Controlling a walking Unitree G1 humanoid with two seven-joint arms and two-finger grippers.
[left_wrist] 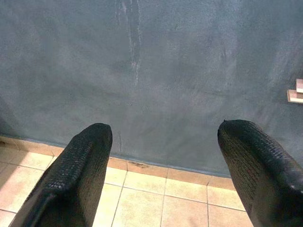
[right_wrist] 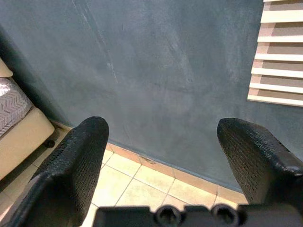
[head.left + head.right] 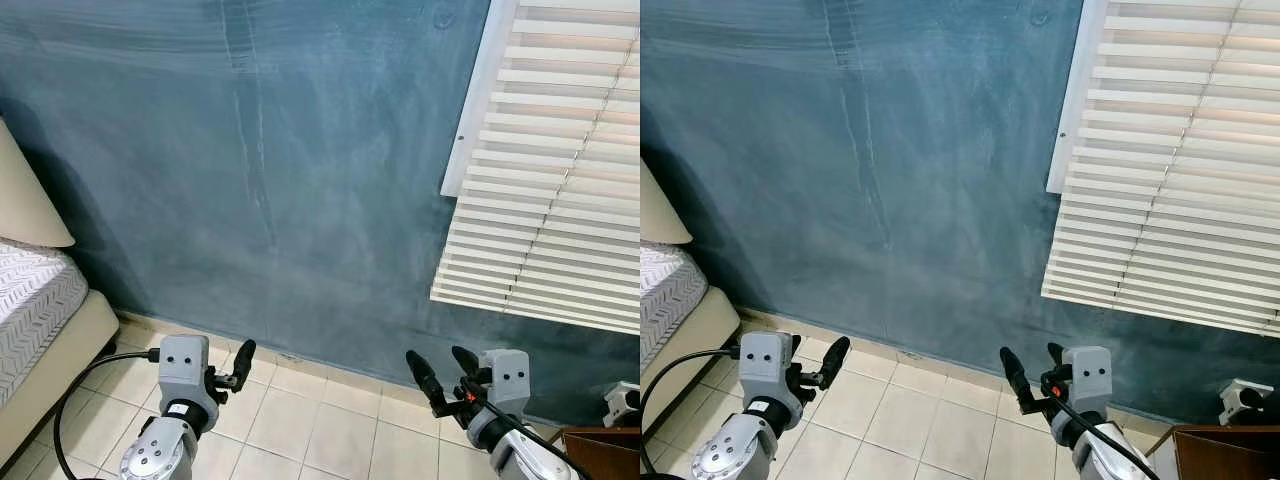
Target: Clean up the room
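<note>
Facing a blue-grey wall at close range, with white blinds hanging to the right and tiled floor running along its base

Left gripper raised in front of the body, its 2 black fingers spread well apart with nothing between them; right gripper level with it, fingers likewise wide apart and empty

At the left edge of the floor, the corner of a bed with a patterned grey cover and a cream base; at the lower right corner, part of a dark wooden piece of furniture with a small white-and-black object beside it, too cut off to identify

No loose item for tidying anywhere on the visible floor, so no telling where the task's thing lies

Probably the searching or walking-about step, not a pick or a place, with both arms merely held ready

Next move likely calls for turning away from the wall toward the bed or the open room and tilting the head down to find clutter before any reach
</note>
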